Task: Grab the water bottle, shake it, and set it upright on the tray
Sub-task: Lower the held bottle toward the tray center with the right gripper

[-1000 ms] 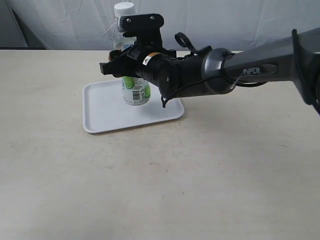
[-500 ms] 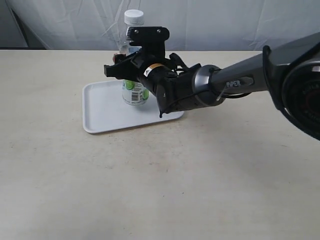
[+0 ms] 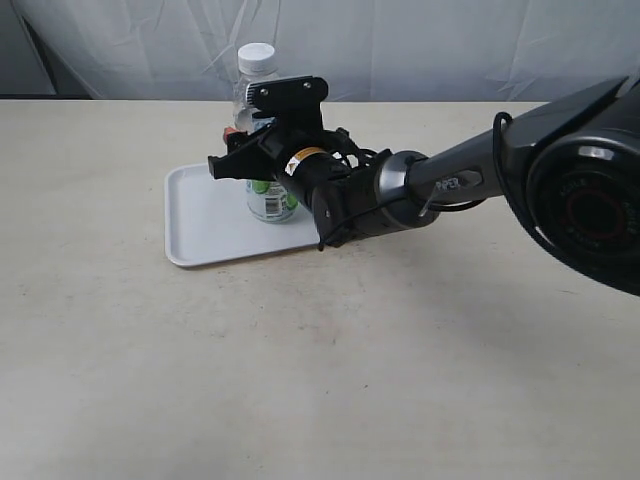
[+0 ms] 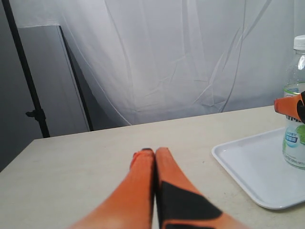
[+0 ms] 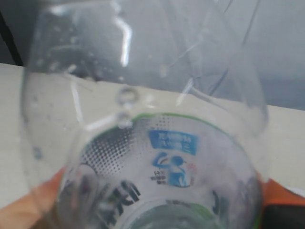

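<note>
the tray (image 3: pixel 205 215) is lying on the far left part of the counter (image 3: pixel 400 350), its low rim running all round and its front edge angling slightly toward me. the water bottle (image 3: pixel 268 200) is standing upright on it, a little right of the middle and nearer the back rim, so the left half of the tray floor is lying bare. the right pincer (image 3: pixel 247 152) is reaching in from the right on a long dark arm (image 3: pixel 450 180) and is gripping the bottle about its middle, with the white cap showing above it and the green and white label below it. the arm is covering the right end of the tray. in front of the tray the counter is stretching wide and open.

up close in the right wrist view, the bottle (image 5: pixel 143 143) is looking clear and beaded with drops, with a small blue mark on its label, and orange fingers (image 5: pixel 43 202) are pressing at both sides.

the left pincer (image 4: pixel 153 152) is hovering high over the counter well away from the tray (image 4: pixel 248 167), closed, its two orange tips touching with nothing between them.

the counter is pale beige and lightly scuffed. a white sheet (image 3: pixel 450 50) is hanging behind it, and a dark panel (image 4: pixel 43 86) is standing off to one side.
</note>
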`<state>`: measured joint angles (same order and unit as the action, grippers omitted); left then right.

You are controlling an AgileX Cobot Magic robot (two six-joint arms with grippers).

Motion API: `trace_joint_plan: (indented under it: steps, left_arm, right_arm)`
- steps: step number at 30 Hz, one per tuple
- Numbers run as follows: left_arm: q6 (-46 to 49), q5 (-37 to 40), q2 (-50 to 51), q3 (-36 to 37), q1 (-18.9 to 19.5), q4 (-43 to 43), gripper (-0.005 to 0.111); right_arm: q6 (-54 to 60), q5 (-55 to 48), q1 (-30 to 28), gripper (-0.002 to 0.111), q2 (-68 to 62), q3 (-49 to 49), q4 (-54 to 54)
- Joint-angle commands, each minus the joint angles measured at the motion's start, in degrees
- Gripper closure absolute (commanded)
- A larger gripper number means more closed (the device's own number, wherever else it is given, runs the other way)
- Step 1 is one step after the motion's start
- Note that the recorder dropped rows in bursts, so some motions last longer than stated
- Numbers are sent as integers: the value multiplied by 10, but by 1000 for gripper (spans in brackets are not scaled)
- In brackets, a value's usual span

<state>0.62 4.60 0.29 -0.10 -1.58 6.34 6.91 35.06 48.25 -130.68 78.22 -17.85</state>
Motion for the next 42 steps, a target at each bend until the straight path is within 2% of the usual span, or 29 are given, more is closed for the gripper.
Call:
trace_joint_plan:
  steps: [1,18,20,25,28,32,42]
  left_arm:
    - [-2,-3,-3,1,-3,2,107]
    - [-2,-3,-3,1,-3,2,107]
    - [-2,-3,-3,1,-3,2,107]
    - [-2,-3,-3,1,-3,2,107]
    - [-2,-3,-3,1,-3,2,107]
    - [-2,-3,-3,1,-3,2,107]
    - [-2,-3,-3,1,-3,2,107]
  right_arm:
    - [0,4,-3,109,2,4,10]
    - [-1,-25,-3,109,2,4,10]
    - [-1,-25,-3,103,2,4,10]
    - [-1,-25,-3,73,3,4,10]
    - [-1,-25,-3,63,9,4,10]
    - [10,-23,-3,56,33,4,10]
    - [63,-62,-3,56,77,4,-9]
